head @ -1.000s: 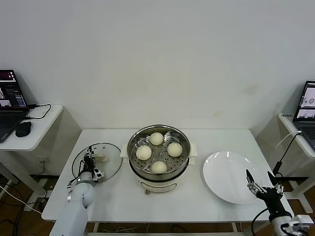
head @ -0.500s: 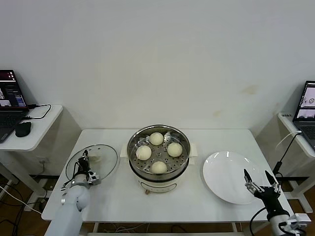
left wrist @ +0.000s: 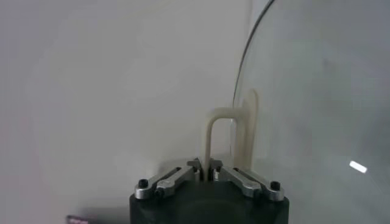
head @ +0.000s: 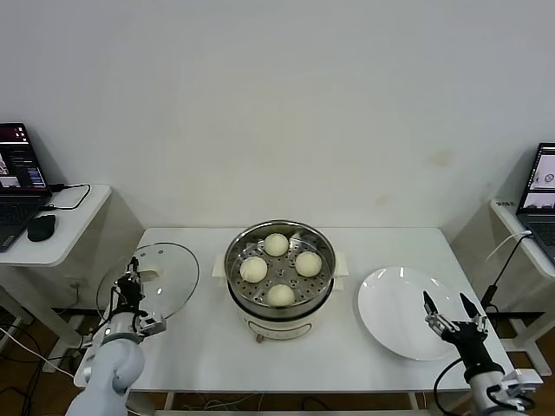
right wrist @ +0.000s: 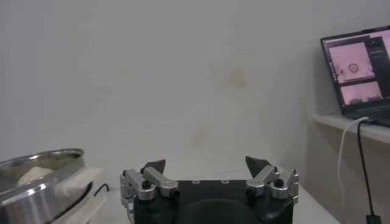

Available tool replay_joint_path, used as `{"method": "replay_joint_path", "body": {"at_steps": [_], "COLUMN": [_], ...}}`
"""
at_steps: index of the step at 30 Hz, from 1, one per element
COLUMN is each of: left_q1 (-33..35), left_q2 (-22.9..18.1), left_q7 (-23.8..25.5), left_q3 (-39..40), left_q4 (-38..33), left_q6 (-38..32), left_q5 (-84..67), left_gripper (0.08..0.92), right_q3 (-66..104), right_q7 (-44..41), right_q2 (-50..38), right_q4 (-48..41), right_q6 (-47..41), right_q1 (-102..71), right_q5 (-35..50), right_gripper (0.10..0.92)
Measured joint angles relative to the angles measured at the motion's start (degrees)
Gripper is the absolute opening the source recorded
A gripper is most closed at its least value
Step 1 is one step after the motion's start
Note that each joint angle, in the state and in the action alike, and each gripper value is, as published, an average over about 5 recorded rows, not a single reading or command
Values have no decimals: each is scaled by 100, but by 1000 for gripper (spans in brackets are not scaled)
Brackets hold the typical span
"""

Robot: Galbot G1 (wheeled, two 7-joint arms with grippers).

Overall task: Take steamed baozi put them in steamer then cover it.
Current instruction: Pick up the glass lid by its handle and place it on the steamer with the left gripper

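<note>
Jaws of left gripper (left wrist: 205, 170) clamp the cover (head: 156, 277) handle.

A white table (head: 208, 347) holds the things. In the middle of it sits the steamer (head: 280, 276), a shiny round pot on a white base. Four steamed baozi (head: 280, 268) lie inside it on the tray with holes. A flat white plate (head: 401, 310) lies on the table to the robot's right of the pot, a little apart from it.
</note>
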Motion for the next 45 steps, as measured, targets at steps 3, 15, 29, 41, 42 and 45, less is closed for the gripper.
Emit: {"method": "replay_joint_path", "body": {"at_steps": [3,15,29,41,42,45], "left_q1": [291,669,323,-393,-464,-677], "left_q2": [15,-336,-1157,-1859,-1900,-1998], "left_q7": [117,871,1586,2011,2037,2092], "left_q3": [-38,-34,723,1692,1770,2006], "left_q4": [-524,-2143,-2599,-2174,-2115,-1935], "left_q6": [286,1238,1531,1681,1698,1757], "left_q5": [138,1285,2536,3154,3170,3190], "left_gripper": [148,148,148,148,148,148], "right_q3": [-27,-58,27,212,228,274], "right_q7": [15,118,134,128,128,127], "right_q2": [-4,120,527,917,952,1051], "right_q4": [17,208,333,266,254,218], "right_q6": [-40,-439,-607,-597,-590,-568], "right_q1": [56,110,124,217,223,241], "right_q5": [-9,-408,-1249,-1699,-1727,-1803], "right_gripper": [823,823,823,823,823,823]}}
